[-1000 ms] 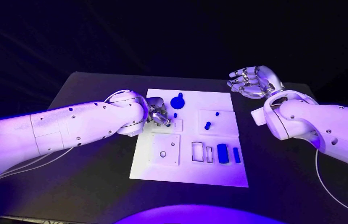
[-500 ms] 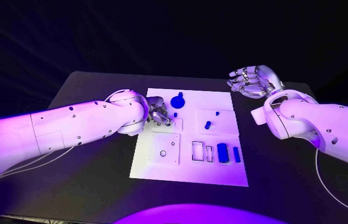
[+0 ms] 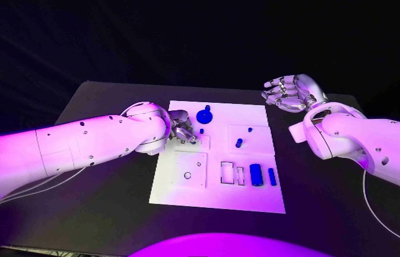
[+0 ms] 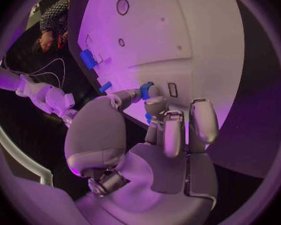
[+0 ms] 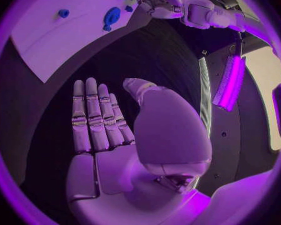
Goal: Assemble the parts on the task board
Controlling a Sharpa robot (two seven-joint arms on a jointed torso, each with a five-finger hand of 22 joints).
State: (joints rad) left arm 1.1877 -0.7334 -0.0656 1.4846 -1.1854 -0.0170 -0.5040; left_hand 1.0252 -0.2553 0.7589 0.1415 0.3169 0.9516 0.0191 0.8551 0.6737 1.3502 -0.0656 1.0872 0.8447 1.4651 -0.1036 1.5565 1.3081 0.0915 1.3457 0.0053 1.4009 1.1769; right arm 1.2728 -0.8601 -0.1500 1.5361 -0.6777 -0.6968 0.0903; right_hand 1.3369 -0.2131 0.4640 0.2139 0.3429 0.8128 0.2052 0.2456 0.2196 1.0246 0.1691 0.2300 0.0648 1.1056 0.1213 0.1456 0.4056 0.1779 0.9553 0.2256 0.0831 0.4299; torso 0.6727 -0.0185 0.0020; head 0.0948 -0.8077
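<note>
No labels or writing that I could read anywhere. The white task board [image 3: 218,196] sat mid-table [image 3: 100,216] with its long side running away from the robot, two blue bar parts [image 3: 256,175] lying lengthwise near its right edge and a round blue part [image 3: 204,117] up top. The left hand [image 3: 183,131] pinched a small blue part [image 4: 147,90] at the board's left edge, while the right hand [image 3: 290,93] hovered off the far right corner, fingers apart and holding nothing.

Right hand [image 5: 109,130] flat, fingers straight, over black table [image 5: 159,55]; task board [image 5: 65,35] beyond, possibly untouched.
</note>
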